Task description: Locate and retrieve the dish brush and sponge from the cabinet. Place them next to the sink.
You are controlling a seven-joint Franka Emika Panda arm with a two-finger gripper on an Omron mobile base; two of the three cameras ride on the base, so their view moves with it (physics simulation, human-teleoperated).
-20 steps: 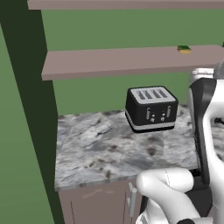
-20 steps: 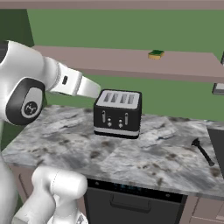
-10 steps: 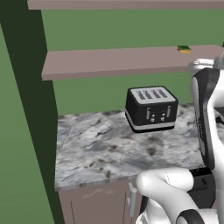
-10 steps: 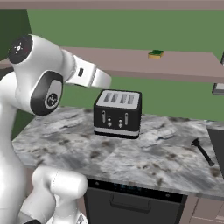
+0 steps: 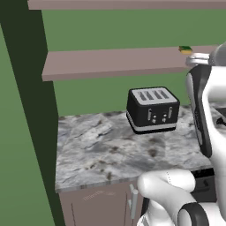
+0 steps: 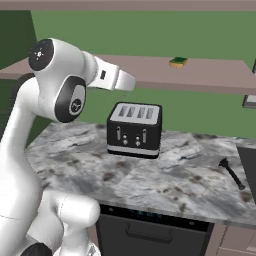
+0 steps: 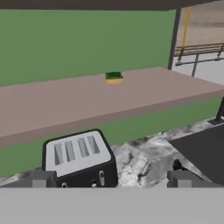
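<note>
The sponge [image 6: 178, 62] is a small green-over-yellow block lying on the lower shelf board of the cabinet [image 6: 210, 75], above and right of the toaster. It lies near mid-shelf [image 7: 113, 78]. The dish brush [image 6: 232, 173] lies flat on the marble counter at the right, not on the shelves. My gripper [image 7: 111, 181] is open and empty, its fingertips [image 7: 39, 179] spread wide. It looks across the shelf from about board height, well short of the sponge.
A black four-slot toaster [image 6: 135, 130] stands on the counter [image 5: 101, 150] under the shelf, just below my hand [image 7: 81, 157]. A dark sink [image 7: 201, 148] lies at the counter's right. The dark green side panel [image 5: 26, 88] closes the left.
My arm has lifted: its elbow and forearm rose from counter height to shelf height and swung right. Sponge, brush and toaster have not moved. The gripper stays open.
</note>
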